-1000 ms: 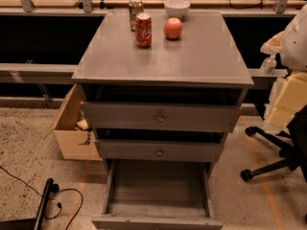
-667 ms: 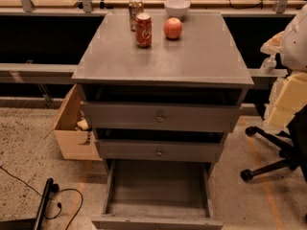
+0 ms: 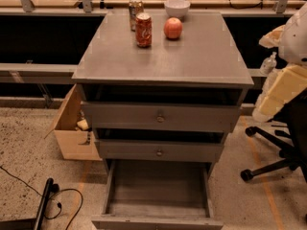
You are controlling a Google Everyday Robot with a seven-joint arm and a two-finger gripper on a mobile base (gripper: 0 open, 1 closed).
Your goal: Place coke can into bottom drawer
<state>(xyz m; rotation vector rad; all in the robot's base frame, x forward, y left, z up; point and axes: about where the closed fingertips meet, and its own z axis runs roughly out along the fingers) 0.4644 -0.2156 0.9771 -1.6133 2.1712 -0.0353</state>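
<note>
The red coke can (image 3: 143, 30) stands upright at the back left of the grey cabinet top (image 3: 163, 56). The bottom drawer (image 3: 158, 195) is pulled out toward me, and its shallow grey tray holds nothing. The two knobbed drawers above it are slightly ajar. My gripper (image 3: 273, 35) is at the right edge of the view, at the end of the white and cream arm (image 3: 280, 87). It is beside the cabinet, well to the right of the can and apart from it.
A silver can (image 3: 135, 7) stands just behind the coke can. An apple (image 3: 173, 28) and a white bowl (image 3: 177, 7) sit to the can's right. A cardboard box (image 3: 72, 128) is left of the cabinet. An office chair base (image 3: 273, 162) is on the right, and a cable (image 3: 48, 200) lies on the floor.
</note>
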